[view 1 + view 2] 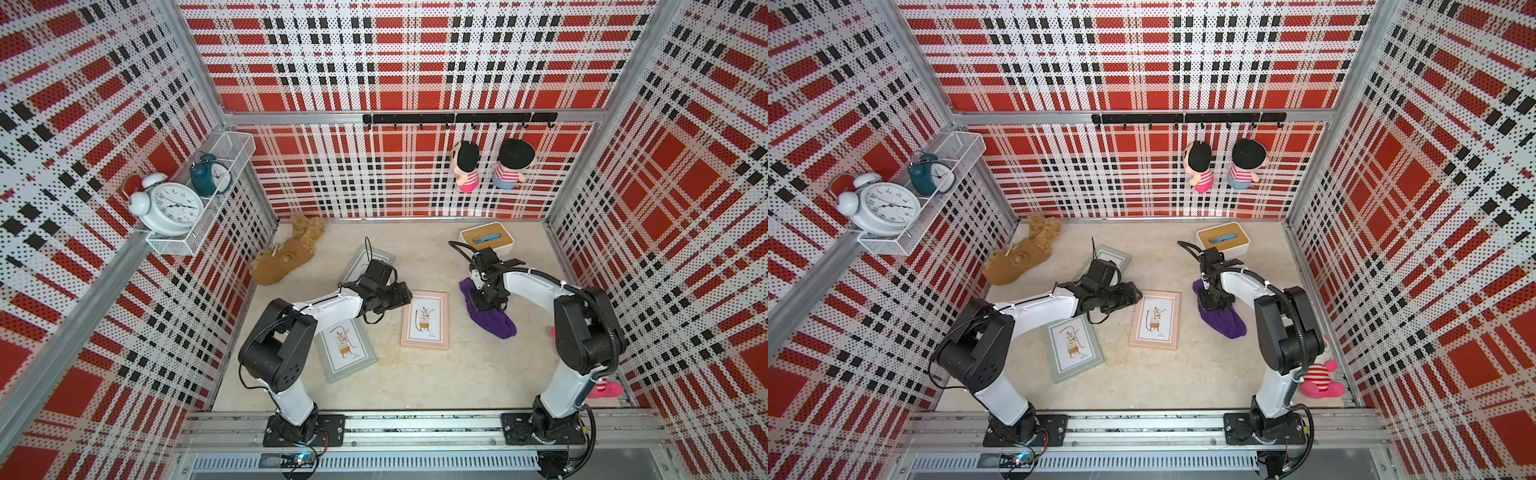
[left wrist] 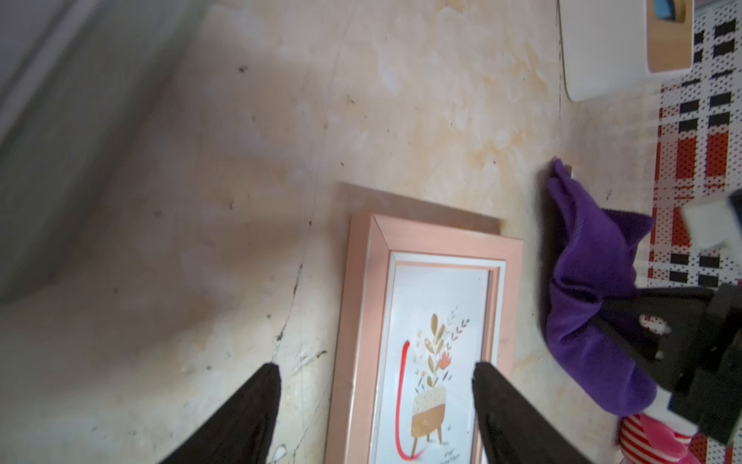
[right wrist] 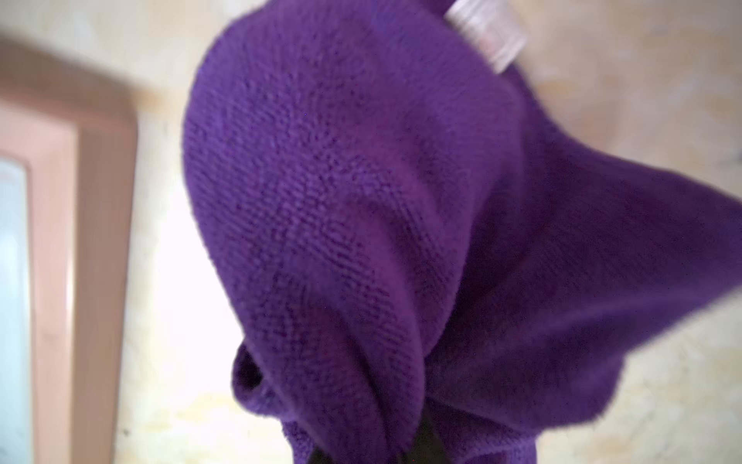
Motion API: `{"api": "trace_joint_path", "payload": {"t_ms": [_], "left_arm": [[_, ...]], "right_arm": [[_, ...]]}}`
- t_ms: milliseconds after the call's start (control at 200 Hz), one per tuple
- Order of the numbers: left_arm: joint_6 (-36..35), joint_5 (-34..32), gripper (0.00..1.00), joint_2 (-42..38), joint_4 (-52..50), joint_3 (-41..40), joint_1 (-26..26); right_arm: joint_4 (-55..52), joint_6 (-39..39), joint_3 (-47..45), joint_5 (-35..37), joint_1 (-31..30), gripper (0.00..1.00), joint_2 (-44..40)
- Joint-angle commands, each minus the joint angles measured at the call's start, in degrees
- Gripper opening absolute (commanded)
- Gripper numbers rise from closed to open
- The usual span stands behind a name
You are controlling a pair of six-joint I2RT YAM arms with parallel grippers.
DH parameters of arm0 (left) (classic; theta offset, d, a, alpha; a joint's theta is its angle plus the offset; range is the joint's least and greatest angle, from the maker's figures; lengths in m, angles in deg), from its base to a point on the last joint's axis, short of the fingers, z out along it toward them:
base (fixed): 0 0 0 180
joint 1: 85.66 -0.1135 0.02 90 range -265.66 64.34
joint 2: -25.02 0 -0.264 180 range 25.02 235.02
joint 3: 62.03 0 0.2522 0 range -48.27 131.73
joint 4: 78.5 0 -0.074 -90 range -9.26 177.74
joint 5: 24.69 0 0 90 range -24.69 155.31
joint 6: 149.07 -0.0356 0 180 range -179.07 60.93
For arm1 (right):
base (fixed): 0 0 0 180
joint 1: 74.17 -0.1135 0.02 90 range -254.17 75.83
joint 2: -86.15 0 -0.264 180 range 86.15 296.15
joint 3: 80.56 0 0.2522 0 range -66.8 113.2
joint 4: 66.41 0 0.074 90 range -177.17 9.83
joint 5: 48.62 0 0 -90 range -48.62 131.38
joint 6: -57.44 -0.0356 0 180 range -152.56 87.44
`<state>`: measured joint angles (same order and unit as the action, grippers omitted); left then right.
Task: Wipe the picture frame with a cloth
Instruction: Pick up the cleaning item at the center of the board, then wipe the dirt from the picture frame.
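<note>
Grips cloth [image 1: 496, 326] in right hand [image 1: 484, 303], trailing on bench [image 1: 415, 382] just beside pink picture frame [image 1: 424, 320]. Holds left hand [image 2: 376, 367] wide above frame's edge. Likely faults: shallow pinch slipping; unpinned frame sliding under wipe.

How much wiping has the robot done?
Done: right gripper is shut on the soft purple cloth. In hand: the cloth bunches beside the pink rectangular picture frame, left gripper open at its edge. Left: cloth is not touching the frame, so all wiping.

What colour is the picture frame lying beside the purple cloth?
Pale pink; the picture frame beside the cloth shows best in the left wrist view.
</note>
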<state>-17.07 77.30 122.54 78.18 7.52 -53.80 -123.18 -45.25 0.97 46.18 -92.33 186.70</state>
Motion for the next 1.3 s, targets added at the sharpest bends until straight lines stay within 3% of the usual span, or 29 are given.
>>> {"api": "trace_joint_path", "payload": {"t_ms": [0,130,261,511,606,882,1062,1157,1298], "left_arm": [[1.8,-0.5,0.72,-2.6,2.3,-2.1,1.6],[3.9,0.2,0.64,-2.7,4.8,-5.0,2.2],[4.6,1.6,0.58,-1.9,6.5,-6.0,2.2],[4.8,5.9,0.4,0.6,10.9,-8.2,2.3],[4.8,5.3,0.37,1.1,11.5,-8.0,2.3],[4.6,1.3,0.37,2.6,12.1,-7.7,2.1],[4.7,0.9,0.44,-1.6,11.5,-7.7,2.0],[4.8,-0.6,0.5,-3.9,9.5,-7.7,1.4],[5.5,-2.7,0.5,-6.2,8.5,-11.0,-0.6]], "right_arm": [[2.5,-16.7,-0.4,2.4,-1.8,0.0,-5.3],[7.1,-25.9,-5.6,-3.8,-6.2,0.0,-8.5],[6.3,-30.2,-5.6,-2.4,-10.8,0.0,-4.7],[14.1,-29.7,-4.7,-6.2,-12.9,0.0,0.2],[17.8,-27.1,-3.9,-6.3,-12.9,0.0,1.7],[18.2,-19.5,5.2,-1.5,-12.5,0.0,7.9],[18.0,-17.2,3.4,2.1,-12.0,0.0,4.4],[17.3,-17.7,1.5,1.2,-12.0,0.0,2.4],[20.4,-18.6,-3.0,-5.0,-12.1,0.0,-1.4]]}}
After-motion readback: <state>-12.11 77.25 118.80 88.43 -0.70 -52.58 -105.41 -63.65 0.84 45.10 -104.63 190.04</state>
